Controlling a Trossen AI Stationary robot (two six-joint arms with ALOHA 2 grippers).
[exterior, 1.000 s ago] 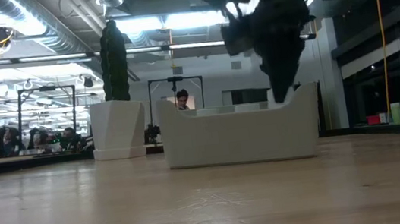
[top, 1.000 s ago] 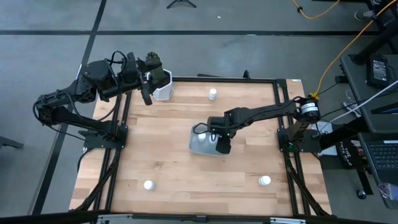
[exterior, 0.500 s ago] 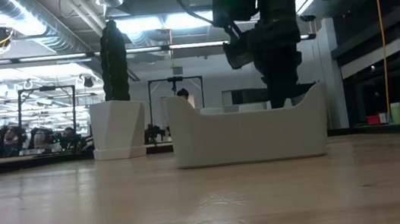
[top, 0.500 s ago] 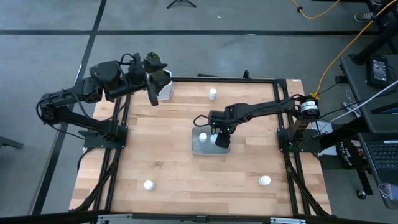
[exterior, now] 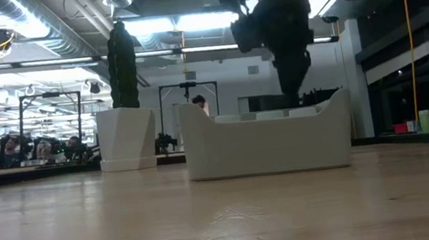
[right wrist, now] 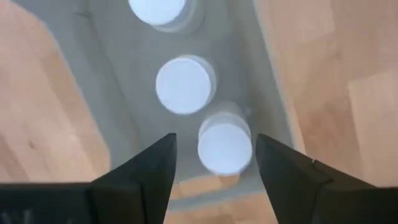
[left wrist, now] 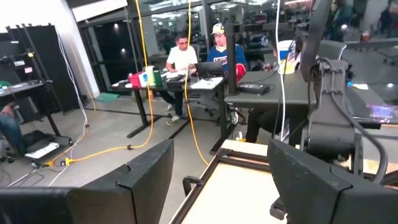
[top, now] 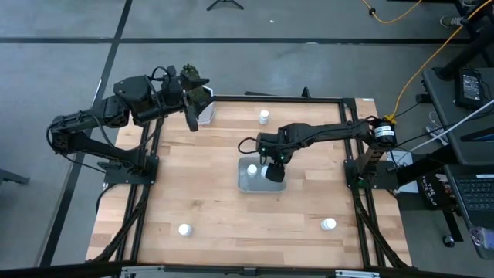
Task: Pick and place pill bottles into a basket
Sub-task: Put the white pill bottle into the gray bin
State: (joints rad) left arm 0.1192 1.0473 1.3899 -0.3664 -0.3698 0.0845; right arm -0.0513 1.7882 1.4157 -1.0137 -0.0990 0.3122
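Note:
The pale basket (top: pixel 248 184) stands on the wooden table, seen side-on in the low view (exterior: pixel 266 142). Three white-capped pill bottles stand upright in it (right wrist: pixel 185 85), (right wrist: pixel 157 9), (right wrist: pixel 225 148). My right gripper (top: pixel 272 171) hangs open over the basket's right part, fingers pointing down. In its wrist view (right wrist: pixel 214 168) the nearest bottle stands below the gap between its fingers. Three more bottles stand loose on the table: (top: pixel 264 116), (top: pixel 184 229), (top: pixel 329 225). My left gripper (top: pixel 189 116) is open and empty, held up at the far left corner (left wrist: pixel 221 165).
A white hexagonal pot with a cactus (top: pixel 202 110) stands at the far left corner, right beside my left gripper; it also shows in the low view (exterior: pixel 127 139). A black frame (top: pixel 340 100) runs round the table. People sit at desks beyond the table (left wrist: pixel 205 56).
My right gripper has gone a little toward the far edge and risen out of the basket. The basket has slid a short way toward the table's right edge and then stayed put. My left gripper has gone slightly toward the right.

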